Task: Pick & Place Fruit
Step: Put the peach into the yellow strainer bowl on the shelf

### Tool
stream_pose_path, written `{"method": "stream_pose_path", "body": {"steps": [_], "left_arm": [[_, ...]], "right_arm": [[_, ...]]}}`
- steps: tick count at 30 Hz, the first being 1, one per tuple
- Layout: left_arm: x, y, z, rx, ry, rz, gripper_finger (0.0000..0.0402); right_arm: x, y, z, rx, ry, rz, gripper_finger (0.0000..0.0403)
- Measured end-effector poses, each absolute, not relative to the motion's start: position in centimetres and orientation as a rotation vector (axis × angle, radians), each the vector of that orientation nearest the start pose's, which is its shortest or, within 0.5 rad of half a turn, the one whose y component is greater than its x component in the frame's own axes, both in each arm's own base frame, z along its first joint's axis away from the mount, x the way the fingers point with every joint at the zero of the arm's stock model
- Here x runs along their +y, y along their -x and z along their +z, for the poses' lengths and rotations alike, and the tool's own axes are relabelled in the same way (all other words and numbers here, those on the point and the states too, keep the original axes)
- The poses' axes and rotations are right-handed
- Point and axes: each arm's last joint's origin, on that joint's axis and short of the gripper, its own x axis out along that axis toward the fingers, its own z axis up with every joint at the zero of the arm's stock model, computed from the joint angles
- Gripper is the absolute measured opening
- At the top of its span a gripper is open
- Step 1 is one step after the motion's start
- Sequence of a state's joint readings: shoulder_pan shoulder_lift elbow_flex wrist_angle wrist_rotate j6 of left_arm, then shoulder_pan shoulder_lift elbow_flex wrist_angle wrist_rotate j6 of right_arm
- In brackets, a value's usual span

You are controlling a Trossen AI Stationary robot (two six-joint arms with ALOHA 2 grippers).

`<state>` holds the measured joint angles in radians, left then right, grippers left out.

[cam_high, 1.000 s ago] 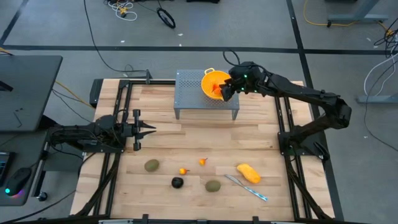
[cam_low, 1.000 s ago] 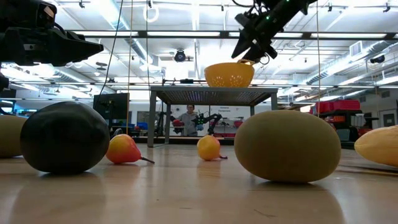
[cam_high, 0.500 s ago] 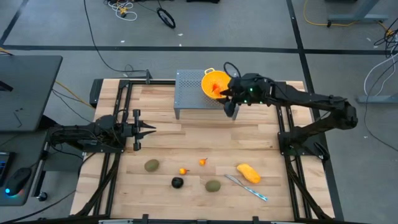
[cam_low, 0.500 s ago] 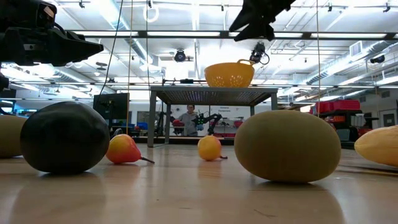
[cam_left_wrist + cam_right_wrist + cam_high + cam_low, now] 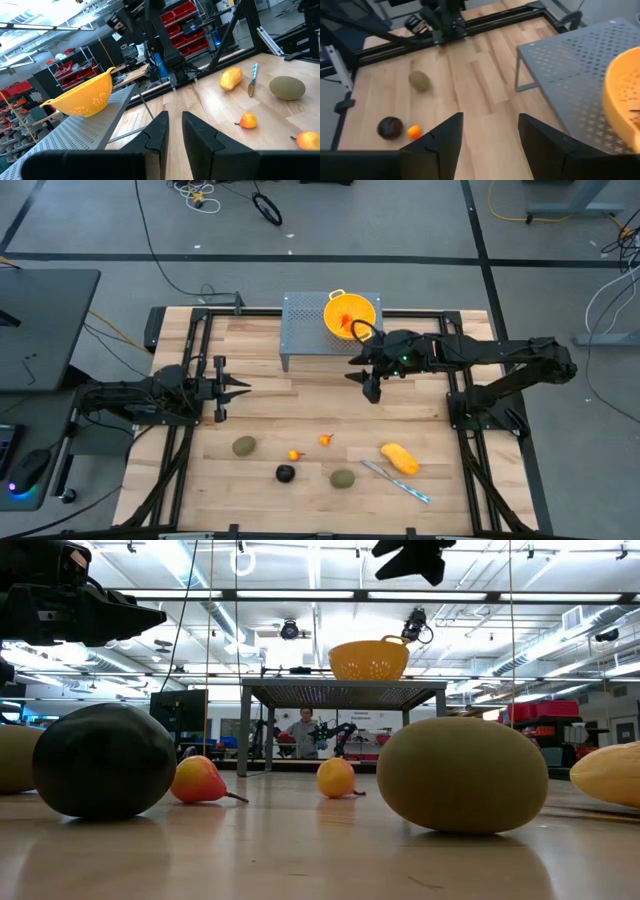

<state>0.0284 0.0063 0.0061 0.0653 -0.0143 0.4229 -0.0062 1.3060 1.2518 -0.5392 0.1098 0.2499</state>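
The fruit lies on the wooden table near its front edge: two olive ovals [image 5: 244, 446] [image 5: 343, 478], a black ball [image 5: 285, 473], two small orange pieces [image 5: 294, 455] [image 5: 326, 440] and a yellow-orange oblong [image 5: 399, 458]. A yellow colander [image 5: 349, 313] stands on a grey perforated stand [image 5: 310, 330] at the back, with an orange-red piece [image 5: 346, 325] inside it. My right gripper [image 5: 370, 385] hangs open and empty in the air in front of the stand. My left gripper [image 5: 225, 388] waits level at the table's left, its fingers a narrow gap apart, holding nothing.
A slim silver-and-blue knife [image 5: 397, 482] lies beside the oblong fruit. Black frame rails [image 5: 200, 340] run along the table's left, right and far sides. Bare wood lies between the stand and the row of fruit. A person [image 5: 304, 730] sits far off in the room behind.
My right gripper has swung away from above the colander toward the table's near edge. It now hangs in front of the stand and has turned on the way. The colander and the fruit have stayed where they were.
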Motion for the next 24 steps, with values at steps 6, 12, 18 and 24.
{"method": "stream_pose_path", "body": {"steps": [6, 12, 18, 24], "left_arm": [[0.32, -9.74, 17.15, -0.055, -0.423, 0.056, 0.0064], [0.32, -9.75, 17.14, -0.055, -0.423, 0.056, 0.0064], [0.32, -9.74, 17.14, -0.055, -0.424, 0.056, 0.0064], [0.32, -9.74, 17.14, -0.055, -0.423, 0.056, 0.0064]], "right_arm": [[0.21, -27.88, 35.09, 0.569, -0.239, -0.209, 0.0245], [0.51, -27.88, 35.08, 0.568, -0.244, -0.209, 0.0286], [0.52, -27.88, 35.08, 0.567, -0.261, -0.214, 0.0305], [0.60, -27.88, 35.05, 0.575, -0.261, -0.188, 0.0307]]}}
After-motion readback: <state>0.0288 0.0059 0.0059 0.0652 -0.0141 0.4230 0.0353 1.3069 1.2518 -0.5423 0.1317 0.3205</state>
